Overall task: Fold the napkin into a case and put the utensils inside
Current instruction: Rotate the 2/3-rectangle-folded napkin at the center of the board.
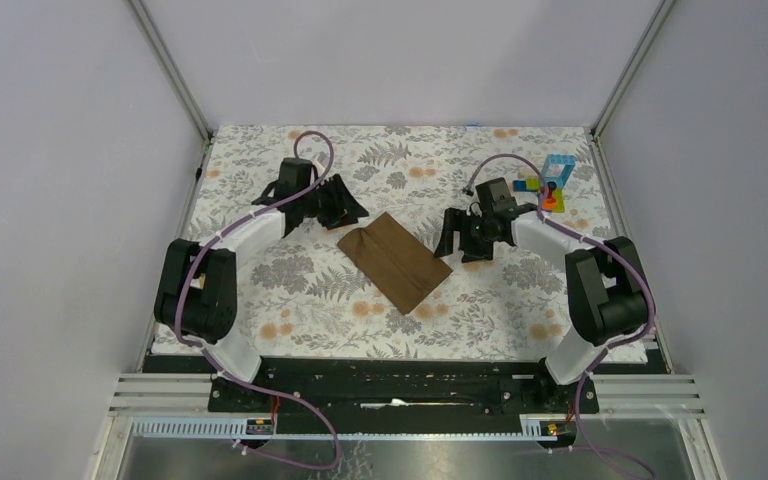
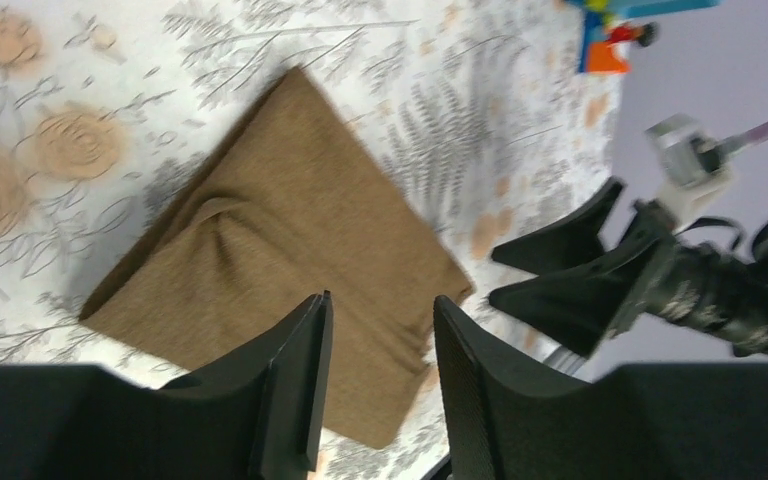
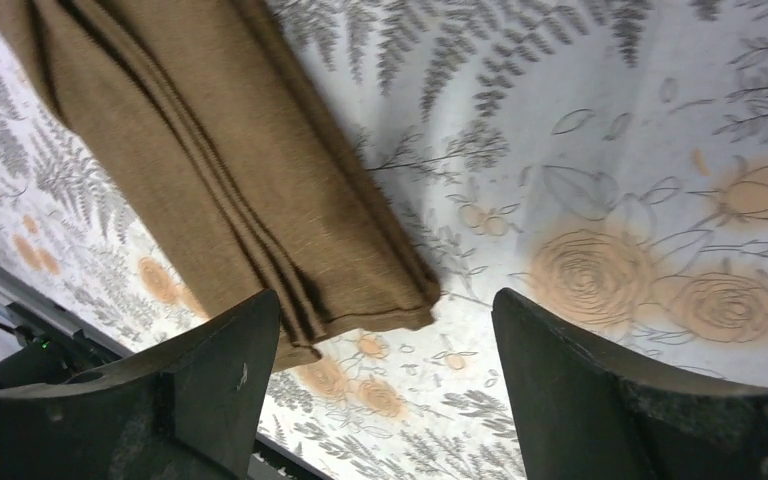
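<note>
The brown napkin [image 1: 395,262] lies folded into a long layered rectangle, set diagonally on the middle of the floral cloth. My left gripper [image 1: 352,212] hovers just off its far-left end, jaws closing and empty; in its wrist view the left gripper [image 2: 380,305] sits over the napkin [image 2: 290,240]. My right gripper [image 1: 449,238] stands open beside the napkin's right edge. In the right wrist view the right gripper [image 3: 388,300] frames the corner of the stacked folds of the napkin [image 3: 220,170], holding nothing. The utensils are not to be made out in any view.
A small stack of colourful toy blocks [image 1: 550,185] stands at the back right, behind the right arm. The floral table covering [image 1: 290,290] spreads under everything. Grey walls close in the left, right and far sides.
</note>
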`<state>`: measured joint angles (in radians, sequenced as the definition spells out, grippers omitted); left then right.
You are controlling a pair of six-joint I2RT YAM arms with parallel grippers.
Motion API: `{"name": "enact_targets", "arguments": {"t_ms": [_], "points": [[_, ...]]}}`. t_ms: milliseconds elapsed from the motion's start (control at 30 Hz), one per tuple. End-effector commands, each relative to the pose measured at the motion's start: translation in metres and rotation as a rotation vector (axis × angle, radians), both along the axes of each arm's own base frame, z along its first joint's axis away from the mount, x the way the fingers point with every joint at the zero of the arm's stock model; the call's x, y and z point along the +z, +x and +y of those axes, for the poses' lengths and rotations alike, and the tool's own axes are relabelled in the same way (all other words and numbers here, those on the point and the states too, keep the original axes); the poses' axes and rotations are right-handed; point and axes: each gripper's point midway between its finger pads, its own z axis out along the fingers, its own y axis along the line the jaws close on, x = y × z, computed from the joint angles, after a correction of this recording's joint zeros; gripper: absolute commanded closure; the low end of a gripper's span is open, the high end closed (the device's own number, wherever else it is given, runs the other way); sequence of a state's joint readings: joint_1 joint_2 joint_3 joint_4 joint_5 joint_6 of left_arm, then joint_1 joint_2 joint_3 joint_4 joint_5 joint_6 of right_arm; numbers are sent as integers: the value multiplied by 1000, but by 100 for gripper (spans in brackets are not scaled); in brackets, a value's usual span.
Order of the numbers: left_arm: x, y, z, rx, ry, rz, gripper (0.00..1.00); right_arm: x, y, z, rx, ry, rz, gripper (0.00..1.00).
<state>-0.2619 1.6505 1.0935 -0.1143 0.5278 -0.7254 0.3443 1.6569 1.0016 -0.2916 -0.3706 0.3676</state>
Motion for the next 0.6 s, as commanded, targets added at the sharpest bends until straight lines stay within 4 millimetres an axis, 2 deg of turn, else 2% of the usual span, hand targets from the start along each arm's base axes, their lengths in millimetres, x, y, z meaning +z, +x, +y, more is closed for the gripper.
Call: {"name": "enact_targets", "arguments": {"t_ms": [0,67,200,333,467,567], "points": [[-46,-8,10,16,73,85,57,1,21,-14,-16,-30,-32,16],[-51,-9,4,-1,45,107,61,-5,22,-13,-8,-10,-23,15],[-43,-13,-4,-18,52,77,56,-21,17,-1,25,62,9,23],[-34,-23,-3,-24,69,62,55,-29,13,3,33,90,16,37],[-36,-40,8,13,114,61,56,-34,7,6,30,118,33,48],[-45,-56,26,74,177,64,58,-36,-5,11,24,175,60,56]]}}
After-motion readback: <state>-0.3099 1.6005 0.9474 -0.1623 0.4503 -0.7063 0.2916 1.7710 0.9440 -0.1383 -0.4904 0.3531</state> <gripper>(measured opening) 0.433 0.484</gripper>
